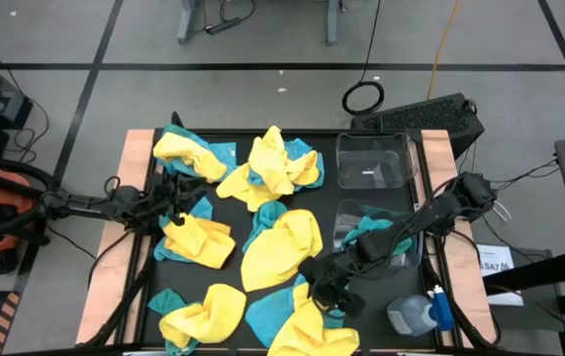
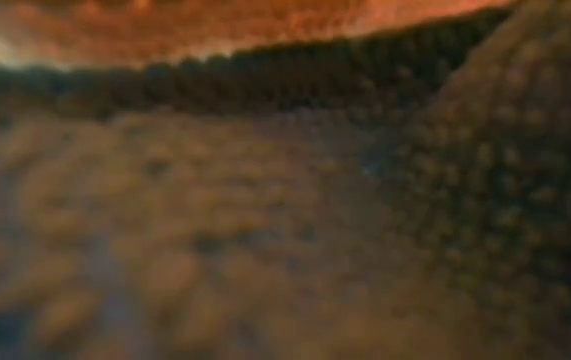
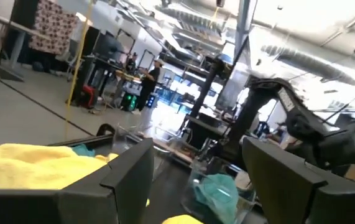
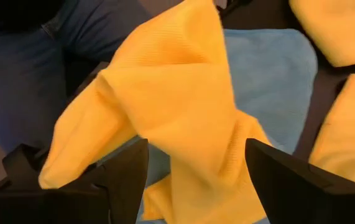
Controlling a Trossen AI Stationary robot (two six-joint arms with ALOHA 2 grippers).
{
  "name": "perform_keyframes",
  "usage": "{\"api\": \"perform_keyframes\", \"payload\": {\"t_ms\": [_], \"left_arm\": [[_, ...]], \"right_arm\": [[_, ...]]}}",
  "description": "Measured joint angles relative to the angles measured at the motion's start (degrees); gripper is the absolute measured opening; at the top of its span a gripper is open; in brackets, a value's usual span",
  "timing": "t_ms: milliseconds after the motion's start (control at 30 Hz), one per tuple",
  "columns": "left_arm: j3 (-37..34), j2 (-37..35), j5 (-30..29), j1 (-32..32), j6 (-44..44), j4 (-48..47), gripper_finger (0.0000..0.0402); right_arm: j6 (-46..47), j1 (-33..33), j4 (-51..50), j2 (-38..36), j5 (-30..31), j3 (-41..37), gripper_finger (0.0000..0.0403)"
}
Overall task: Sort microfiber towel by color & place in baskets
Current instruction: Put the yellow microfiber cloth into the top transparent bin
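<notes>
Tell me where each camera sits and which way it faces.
High: overhead, straight down on table, both arms, open left gripper and right gripper.
Low: table height, blocked by cloth.
Left wrist: level across table toward teal towel in basket.
Right wrist: down onto yellow towel.
Shared: high and left wrist show that basket.
</notes>
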Motion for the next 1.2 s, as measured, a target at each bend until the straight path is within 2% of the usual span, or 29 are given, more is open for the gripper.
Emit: {"api": "perform_keyframes", "payload": {"t_ms": [233, 367, 467, 800, 1000, 1200], "left_arm": [[0.0, 3.5, 6.8, 0.0, -2.4, 5.4, 0.0251], [0.1, 7.0, 9.0, 0.0, -2.5, 10.0, 0.0251], [0.5, 10.4, 10.4, 0.0, -2.4, 11.7, 0.0251], [4.8, 24.5, 14.5, 0.0, -2.3, 20.3, 0.0251], [9.9, 33.8, 18.2, 0.0, -1.8, 22.6, 0.0251], [16.6, 43.8, 20.8, -0.7, 1.8, 22.5, 0.0251]], "right_arm": [[-0.5, -1.8, 1.1, 0.0, -0.1, 0.0, 0.0258], [-0.5, -2.2, 2.2, 1.1, -2.1, 0.0, 0.0258], [0.4, -2.1, 3.3, 2.4, -4.2, 0.0, 0.0258], [1.0, -2.2, 2.8, 5.3, -4.2, 0.0, 0.0250], [0.2, -2.2, 2.5, 5.6, -4.1, 0.0, 0.0203], [-0.8, -2.2, 2.6, 5.6, -4.1, 0.0, 0.0116]]}}
